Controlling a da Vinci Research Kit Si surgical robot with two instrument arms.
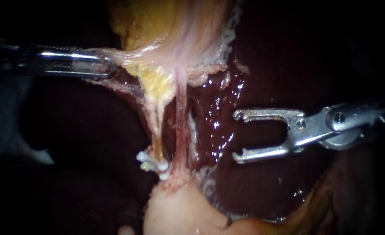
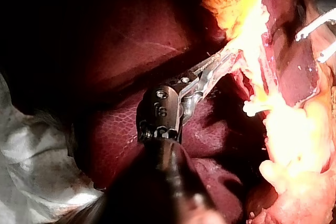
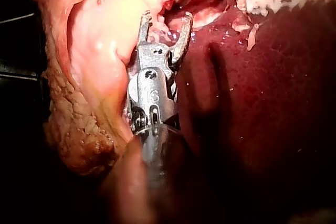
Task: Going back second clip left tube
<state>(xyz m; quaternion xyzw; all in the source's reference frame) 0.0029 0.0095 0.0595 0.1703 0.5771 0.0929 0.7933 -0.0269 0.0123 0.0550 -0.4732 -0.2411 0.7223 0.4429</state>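
In the endoscope view two tubes run down from the yellow fat. The left tube (image 1: 154, 126) is pale yellow and carries white clips (image 1: 151, 164) near its lower end. The right tube (image 1: 182, 126) is reddish and bare. My left instrument (image 1: 107, 66) is shut on a pale fold of tissue (image 1: 133, 55) beside the fat and holds it stretched to the left; in the left wrist view its jaws (image 2: 216, 62) clamp that fold. My right instrument (image 1: 238, 135) stands open and empty over the liver (image 1: 218, 109), to the right of both tubes. Its forked jaws (image 3: 166, 20) hold nothing.
Pale bulging tissue (image 1: 179, 209) lies below the clips. Yellow fat (image 1: 133, 21) sits above the tubes. The left wrist view shows white gauze (image 2: 31, 150) beside the liver and the other instrument's jaw tips (image 2: 319, 38) beyond the tubes.
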